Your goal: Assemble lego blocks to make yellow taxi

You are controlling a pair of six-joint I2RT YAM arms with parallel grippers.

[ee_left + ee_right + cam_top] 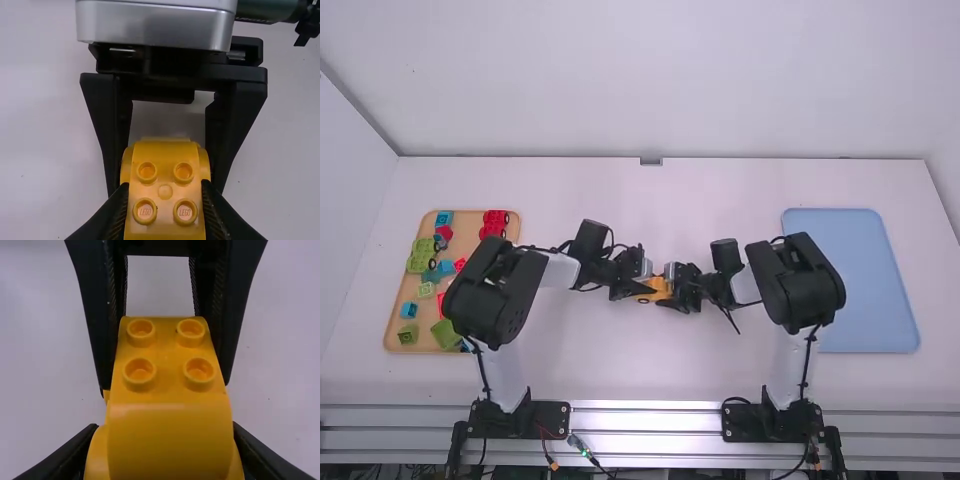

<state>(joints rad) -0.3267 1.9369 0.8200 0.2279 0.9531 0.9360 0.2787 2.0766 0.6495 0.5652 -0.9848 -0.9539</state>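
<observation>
1. Yellow block (658,289): over the white table (650,375), well to the right of the wooden tray (466,232), between both grippers. Can't tell if it touches the table.
2. Left gripper (165,215): grasping the yellow block by its studded end, the end nearer the wooden tray. Fingers on both sides.
3. Right gripper (162,455): grasping the same block by its rounded end, the end farther from the wooden tray. Fingers on both sides.
4. Handling, judged: light, stiff plastic, won't squash. Smooth curved flanks could slip or roll if pinched off-centre. Not fragile, but any joint could pop apart under twist.
5. Best hold: flat side walls, low and square, studs (141,370) left free for stacking. Rounded end needs a centred pinch. Keep both grippers level; one should let go before the other carries it anywhere.
</observation>
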